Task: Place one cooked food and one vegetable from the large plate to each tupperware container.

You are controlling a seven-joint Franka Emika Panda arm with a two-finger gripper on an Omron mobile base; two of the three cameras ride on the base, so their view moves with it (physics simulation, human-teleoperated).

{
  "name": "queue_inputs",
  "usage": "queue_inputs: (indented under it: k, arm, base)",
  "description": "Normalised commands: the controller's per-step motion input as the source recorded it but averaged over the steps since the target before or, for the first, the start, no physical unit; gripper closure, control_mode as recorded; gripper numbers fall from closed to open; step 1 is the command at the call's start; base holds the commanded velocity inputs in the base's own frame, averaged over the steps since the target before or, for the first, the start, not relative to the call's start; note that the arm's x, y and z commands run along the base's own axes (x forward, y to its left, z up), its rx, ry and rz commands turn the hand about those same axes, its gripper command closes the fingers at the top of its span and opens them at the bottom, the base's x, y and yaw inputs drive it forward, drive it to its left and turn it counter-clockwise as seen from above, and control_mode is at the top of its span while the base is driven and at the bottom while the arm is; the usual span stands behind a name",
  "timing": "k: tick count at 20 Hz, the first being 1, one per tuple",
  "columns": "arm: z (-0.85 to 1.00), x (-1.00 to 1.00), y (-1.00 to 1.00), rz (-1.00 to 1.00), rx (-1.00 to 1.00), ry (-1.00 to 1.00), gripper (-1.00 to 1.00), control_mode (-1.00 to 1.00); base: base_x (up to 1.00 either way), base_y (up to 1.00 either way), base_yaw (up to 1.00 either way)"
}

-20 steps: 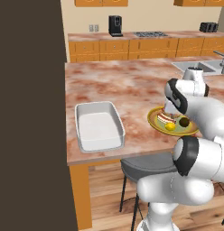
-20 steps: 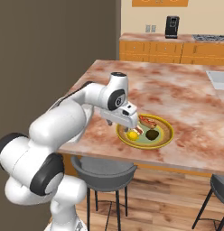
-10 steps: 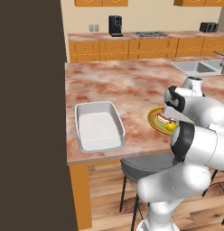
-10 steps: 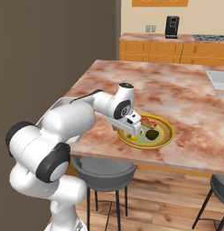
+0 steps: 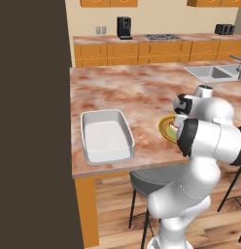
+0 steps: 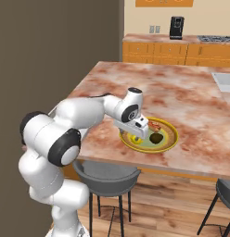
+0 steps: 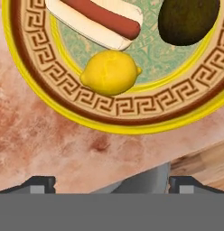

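Note:
The large plate (image 7: 37, 54) has a mustard-yellow patterned rim and a pale green centre. On it lie a hot dog in a bun (image 7: 105, 18), a yellow lemon (image 7: 110, 73) and a dark avocado (image 7: 188, 20). My gripper (image 7: 111, 185) hangs open just above the plate's near rim and the counter edge, with nothing between its fingers. From the right base view, the gripper (image 6: 134, 134) stands low over the left front of the plate (image 6: 170, 141), by the lemon (image 6: 134, 139). The white tupperware container (image 5: 107, 135) sits empty to the left of the plate (image 5: 165, 127), whose far side my arm hides.
The marble counter (image 5: 132, 92) runs back to a sink (image 5: 215, 73) at the far right. A grey stool (image 6: 105, 173) stands under the counter edge below the plate. A dark wall (image 5: 30, 121) borders the left side.
The arm has swung down and forward, bringing the hand from over the plate's left rim to low over its left front, by the lemon. The jaws stay wide open.

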Motion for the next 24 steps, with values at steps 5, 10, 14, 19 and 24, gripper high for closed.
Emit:
queue_inputs:
  k: [5,10,14,19,24]
  arm:
    - [-0.08,0.26,-0.06,0.00,0.00,0.02,-1.00,-1.00]
    - [-0.16,0.19,0.00,0.00,0.00,0.00,-1.00,-1.00]
    - [-0.28,0.17,0.00,0.00,0.00,0.00,-1.00,-1.00]
    - [-0.32,0.07,0.00,0.00,0.00,0.00,-1.00,-1.00]
    - [-0.19,0.10,0.00,0.00,0.00,0.00,-1.00,-1.00]
  base:
    - [0.00,0.00,0.00]
    - [0.00,0.00,0.00]
    - [0.00,0.00,0.00]
    - [0.00,0.00,0.00]
    - [0.00,0.00,0.00]
